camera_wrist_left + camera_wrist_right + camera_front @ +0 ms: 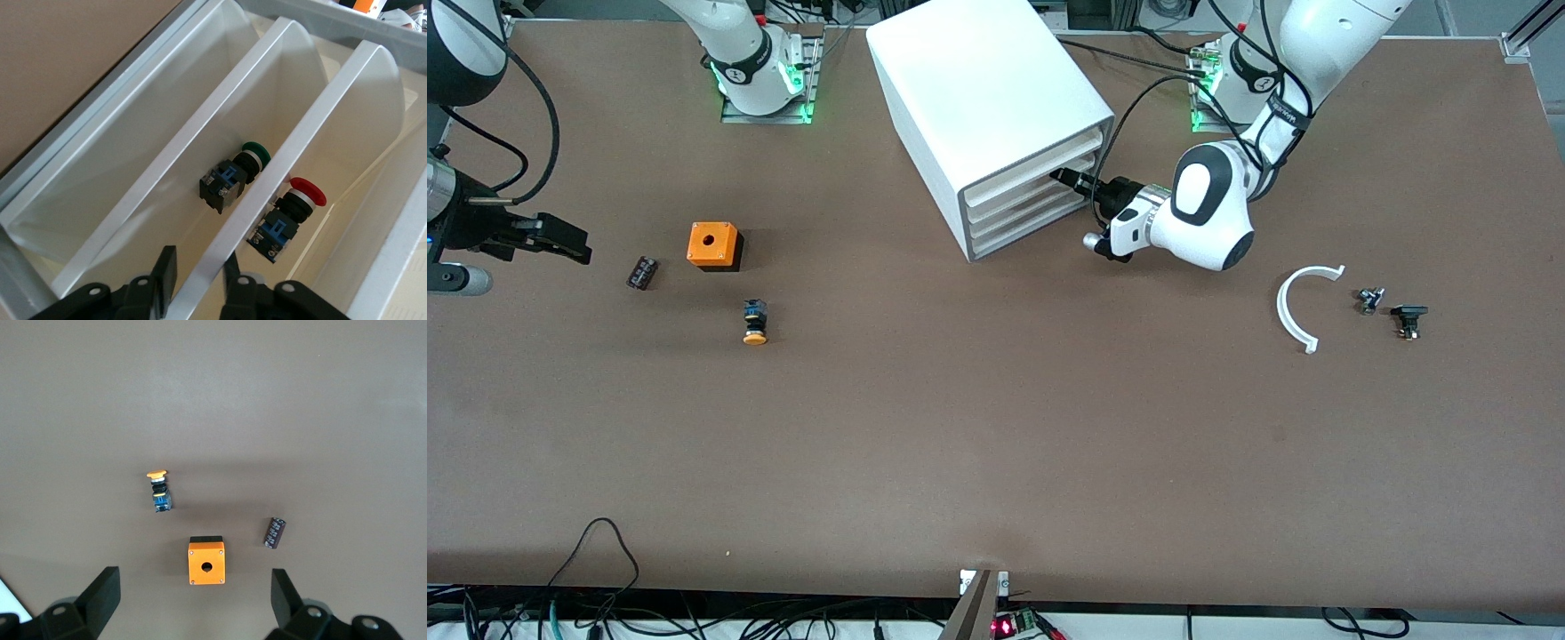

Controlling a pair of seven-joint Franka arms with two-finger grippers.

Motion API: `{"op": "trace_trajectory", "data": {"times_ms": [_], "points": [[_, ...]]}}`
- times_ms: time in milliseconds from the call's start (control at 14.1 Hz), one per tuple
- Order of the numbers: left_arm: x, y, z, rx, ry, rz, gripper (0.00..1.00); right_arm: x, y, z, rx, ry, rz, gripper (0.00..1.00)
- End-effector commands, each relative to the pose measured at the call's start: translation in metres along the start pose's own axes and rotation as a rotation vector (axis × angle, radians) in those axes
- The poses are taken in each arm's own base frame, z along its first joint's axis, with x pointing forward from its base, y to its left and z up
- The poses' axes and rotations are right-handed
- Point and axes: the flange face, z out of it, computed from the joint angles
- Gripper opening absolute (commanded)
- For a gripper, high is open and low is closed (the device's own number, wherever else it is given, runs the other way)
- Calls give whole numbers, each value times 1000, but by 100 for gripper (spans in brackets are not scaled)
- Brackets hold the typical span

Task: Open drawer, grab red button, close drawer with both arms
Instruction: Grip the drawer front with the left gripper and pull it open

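Left wrist view looks into translucent white plastic drawers with sloped lips. The left gripper has its black fingers closing on the lip of one drawer, a finger to each side of the thin white edge. Inside that drawer lies the button (round glossy red cap, blocky black body with a blue part), close to the fingers. A green-capped button lies in the neighbouring drawer. On the matte brown table, the right gripper waits with fingers wide apart over an orange cube with a round hole, near a yellow-capped button and a dark cylinder.
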Motion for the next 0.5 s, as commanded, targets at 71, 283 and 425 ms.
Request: {"op": "trace_trajectory", "data": {"times_ms": [71, 283, 425], "points": [[10, -27, -78, 21, 215, -47, 0, -5, 2, -4, 20, 0, -6, 100], [21, -33, -134, 28, 370, -57, 0, -5, 2, -4, 20, 3, -6, 100], [26, -28, -154, 32, 420, -44, 0, -4, 2, -4, 20, 5, -3, 100]]}}
